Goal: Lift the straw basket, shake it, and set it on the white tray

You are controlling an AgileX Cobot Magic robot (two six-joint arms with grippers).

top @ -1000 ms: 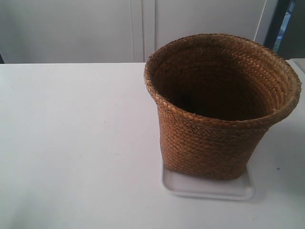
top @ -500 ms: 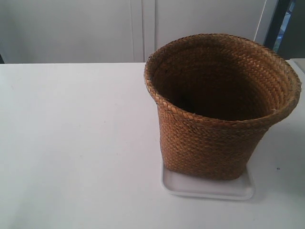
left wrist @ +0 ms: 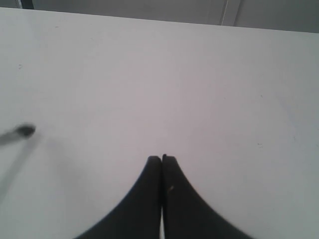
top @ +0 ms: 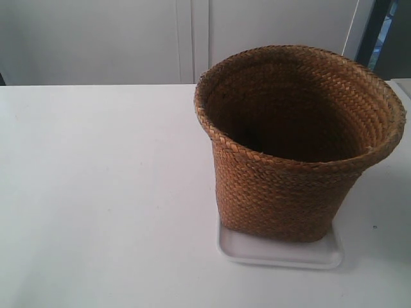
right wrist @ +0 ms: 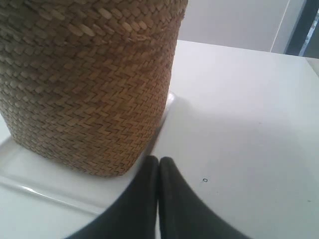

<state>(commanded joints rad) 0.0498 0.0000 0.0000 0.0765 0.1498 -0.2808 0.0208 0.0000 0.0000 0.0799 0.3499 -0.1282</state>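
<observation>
The straw basket (top: 292,147) stands upright on the white tray (top: 279,253) at the right of the exterior view, its dark inside facing up. Neither arm shows in that view. In the right wrist view the basket's woven wall (right wrist: 89,79) rests on the tray (right wrist: 45,174), and my right gripper (right wrist: 159,160) is shut and empty just beside the basket's base, not touching it. My left gripper (left wrist: 161,159) is shut with nothing in it, over bare white table; no basket or tray shows in its view.
The white table (top: 96,192) spreads wide to the left of the basket. White cabinet doors (top: 186,38) stand behind it. A thin blurred rod with a dark tip (left wrist: 22,131) pokes in at one side of the left wrist view.
</observation>
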